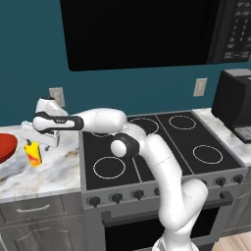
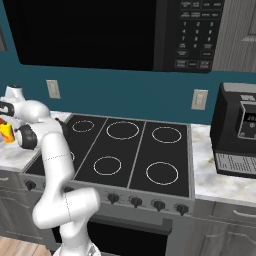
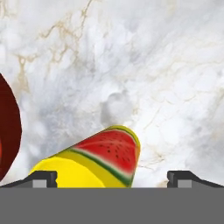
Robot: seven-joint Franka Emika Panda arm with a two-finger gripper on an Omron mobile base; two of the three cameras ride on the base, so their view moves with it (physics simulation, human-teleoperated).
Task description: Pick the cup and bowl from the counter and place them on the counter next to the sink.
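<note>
Yellow cup (image 1: 33,153) with its red-orange watermelon print stands upright on the marble counter (image 1: 54,169), left of the black stovetop (image 1: 162,147) and nearer the counter's front edge than its back. The white arm reaches out to the left across the stovetop's near-left corner, and the gripper (image 1: 34,142) hangs right over the cup — pointing down at it, not gripping it.

From the hand view the cup (image 3: 98,159) sits low in the picture, its base toward the marble, and the two dark fingertips (image 3: 41,178) stand far apart at either side of it — spread wide, with the cup nearer the left tip. Whether that tip touches the cup I cannot tell.

Red bowl (image 1: 6,146) lies just beside the cup on the counter, toward the counter's left end and cut off by the picture's edge; its dark red rim (image 3: 8,140) shows at the left of the hand view.

From the right base view the cup (image 2: 6,131) peeks out behind the arm, at the far left of the counter.
</note>
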